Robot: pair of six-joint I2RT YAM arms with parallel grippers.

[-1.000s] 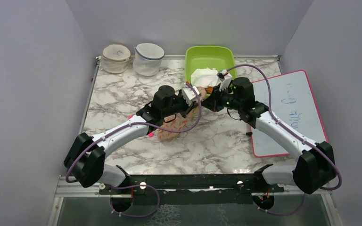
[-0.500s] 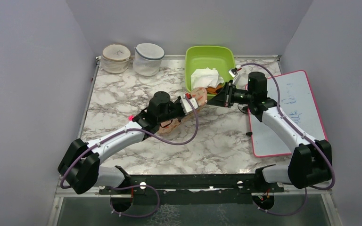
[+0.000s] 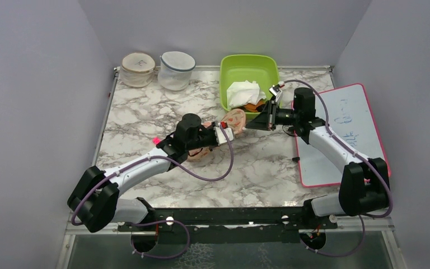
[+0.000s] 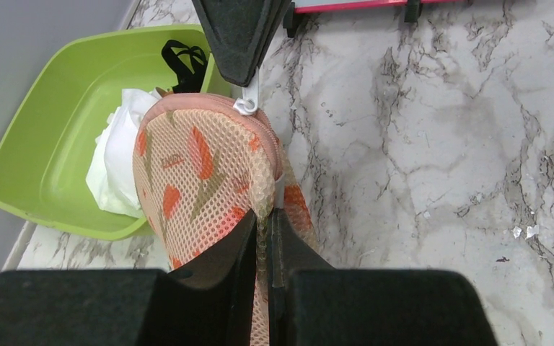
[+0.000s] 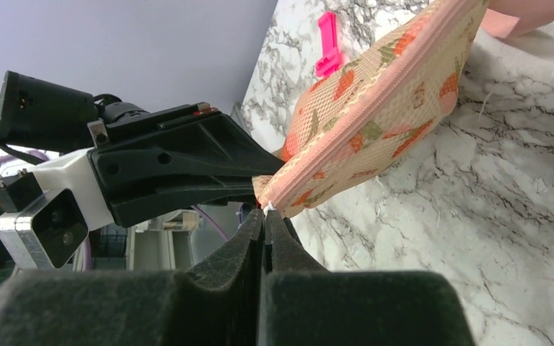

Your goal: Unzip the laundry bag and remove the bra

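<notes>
Top view: laundry bag [image 3: 236, 119] hangs between the two arms, just in front of the green tub [image 3: 249, 66] on the marble table [image 3: 145, 112]; cannot tell whether its lower end touches the table; left gripper [image 3: 228, 129] meets it from the left, right gripper [image 3: 248, 125] from the right; white cloth [image 3: 243, 91] in the tub; two round mesh tubs [image 3: 138, 68] at the far left corner; whiteboard [image 3: 341, 129] under the right arm.

Left wrist view: left fingers pressed together, pinching a fold of the bag's peach mesh; bag stands on edge, rounded lobe toward the tub; right gripper's tip comes in at the far end, clamped on the white zip pull [image 4: 247, 103]; black straps [image 4: 184, 56] in the tub.

Right wrist view: right fingers tight together, only the small pull between them, at the bag's lower corner; pink zip edging runs up from there and looks closed where visible; left gripper's black fingers meet the bag from the left; small pink piece [image 5: 327, 45] on the table behind.
</notes>
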